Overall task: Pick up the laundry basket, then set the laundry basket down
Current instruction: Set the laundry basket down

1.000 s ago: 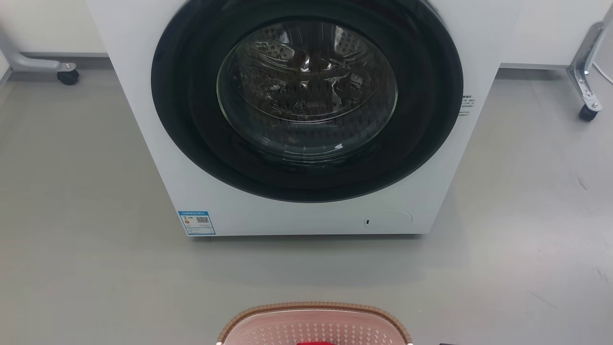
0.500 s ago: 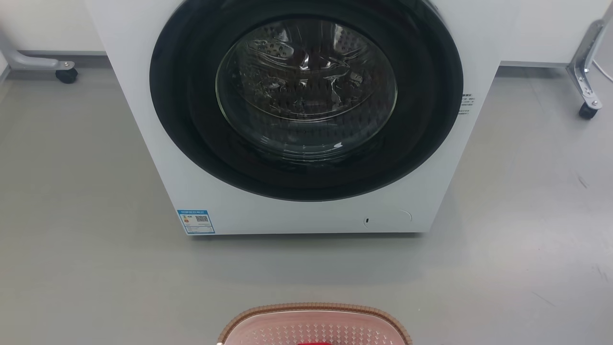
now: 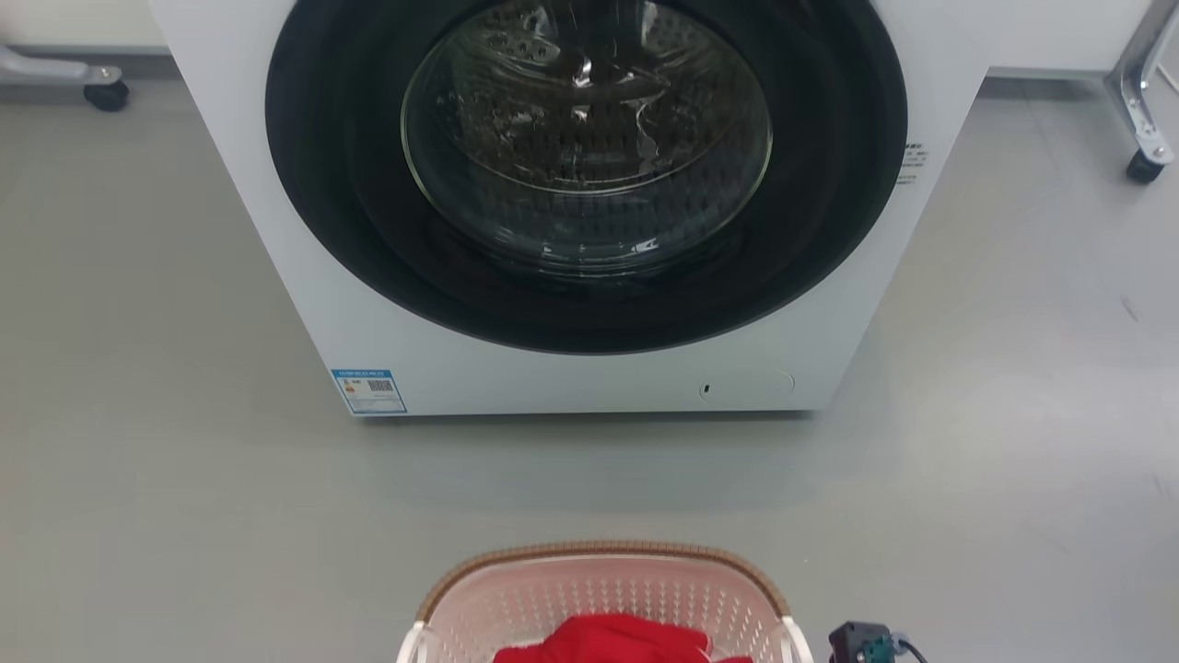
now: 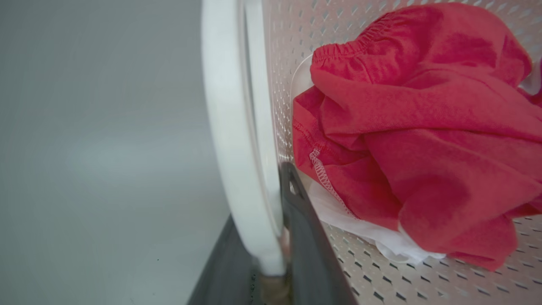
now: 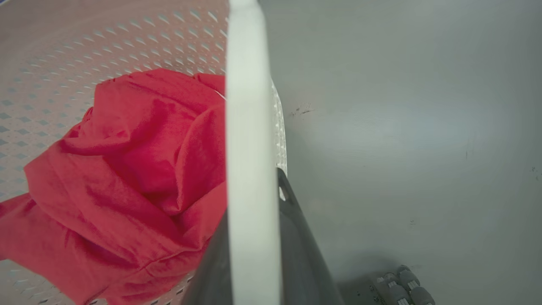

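The laundry basket (image 3: 603, 550) sits square before the robot, well apart from the front-loading washing machine (image 3: 571, 387), with a strip of bare grey floor (image 3: 184, 460) between them. Its long axis runs across the robot, with one white handle at each end, so each arm has its own end and neither is nearer. The left tool (image 4: 264, 237) is clamped on the left handle (image 4: 224, 127), one dark finger inside the perforated wall and one outside. The right tool (image 5: 250, 220) grips the right handle (image 5: 250, 127) in the same way. A crumpled red garment (image 3: 612, 640) lies inside over something white (image 4: 360, 228). Whether the base rests on the floor or hangs just above it cannot be told. Either way, the next vertical move likely depends on both arms travelling together, so the rim stays level and the load does not slide.
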Tool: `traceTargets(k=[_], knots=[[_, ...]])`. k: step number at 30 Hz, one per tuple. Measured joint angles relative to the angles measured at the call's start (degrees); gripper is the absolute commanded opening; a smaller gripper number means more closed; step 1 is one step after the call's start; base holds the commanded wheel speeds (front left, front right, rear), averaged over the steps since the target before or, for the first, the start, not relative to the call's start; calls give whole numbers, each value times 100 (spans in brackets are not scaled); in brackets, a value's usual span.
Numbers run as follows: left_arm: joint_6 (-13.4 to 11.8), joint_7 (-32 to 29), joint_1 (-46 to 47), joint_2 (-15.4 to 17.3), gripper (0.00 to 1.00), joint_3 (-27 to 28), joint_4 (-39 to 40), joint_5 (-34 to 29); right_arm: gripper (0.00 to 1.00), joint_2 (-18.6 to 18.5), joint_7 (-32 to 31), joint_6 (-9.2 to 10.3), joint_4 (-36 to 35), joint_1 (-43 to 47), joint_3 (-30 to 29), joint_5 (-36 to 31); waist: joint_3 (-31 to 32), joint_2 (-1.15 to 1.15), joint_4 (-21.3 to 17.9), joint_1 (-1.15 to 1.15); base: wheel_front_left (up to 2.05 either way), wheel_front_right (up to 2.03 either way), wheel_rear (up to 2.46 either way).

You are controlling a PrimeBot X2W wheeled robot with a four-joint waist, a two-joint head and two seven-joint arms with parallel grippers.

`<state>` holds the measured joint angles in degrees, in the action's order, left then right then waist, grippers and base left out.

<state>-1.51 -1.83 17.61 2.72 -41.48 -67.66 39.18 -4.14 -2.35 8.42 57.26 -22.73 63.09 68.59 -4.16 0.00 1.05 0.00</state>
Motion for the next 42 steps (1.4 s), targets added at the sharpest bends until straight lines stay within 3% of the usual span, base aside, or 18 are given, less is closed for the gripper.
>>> traceTargets(k=[15,42], knots=[[-77,185,1137,53,0,146,170,0,0,5,250,-3,218,-1380,-77,-108,-837,0,-3,1,0,0,0],[-207,524,2939,114,0,303,342,-85,0,-14,698,-36,616,-3326,-144,-464,-3132,1,118,1,0,0,0]])
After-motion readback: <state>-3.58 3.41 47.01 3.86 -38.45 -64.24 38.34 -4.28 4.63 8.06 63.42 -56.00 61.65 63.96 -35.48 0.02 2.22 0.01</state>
